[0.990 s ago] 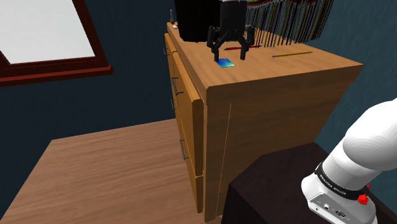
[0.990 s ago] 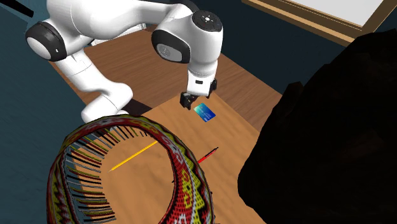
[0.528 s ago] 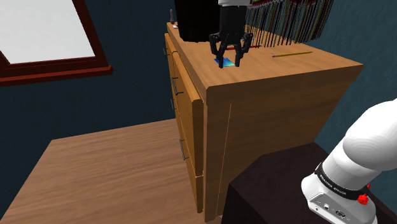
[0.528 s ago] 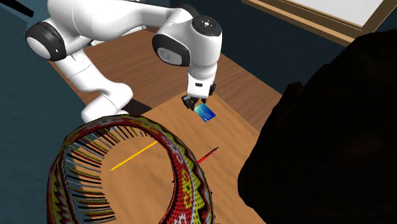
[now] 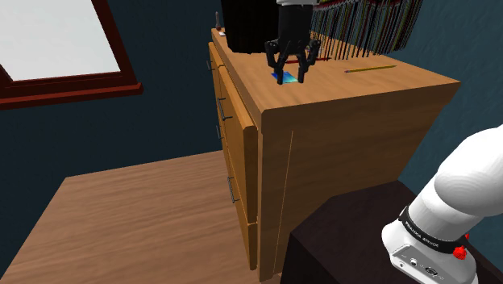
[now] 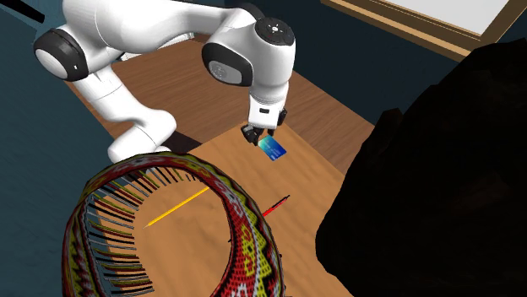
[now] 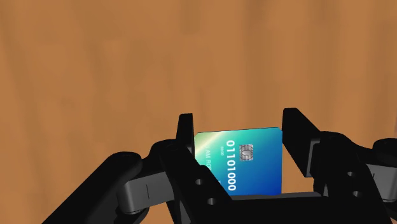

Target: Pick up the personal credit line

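The gripper (image 5: 288,77) stood low over the top of a wooden dresser (image 5: 347,113), pointing straight down at it, near the edge above the dresser's drawer fronts (image 5: 234,137). Its black fingers (image 7: 186,130) were closed most of the way and clasped the credit card (image 7: 245,159) across its shorter span, one finger pressed against each long edge. The card was blue shading to green, with a chip and the white digits 01101000. It lay flat on the dresser top, close to that drawer-side edge, as the second exterior view showed with the gripper (image 6: 256,137) set over one end of the card (image 6: 273,150) and the rest of it uncovered.

Farther in on the dresser top (image 6: 245,194) lay a red pencil (image 6: 275,205) and a yellow pencil (image 6: 177,207), apart from each other. A woven basket (image 6: 245,245) with a red and yellow pattern stood on the dresser's far side from the drawers, and a large black object (image 5: 246,24) sat at the dresser's back corner. The white arm (image 6: 169,34) reached over the dresser from its dark stand (image 5: 338,242) beside the dresser's plain end panel. A wooden floor (image 5: 137,218) spread below the drawer fronts.
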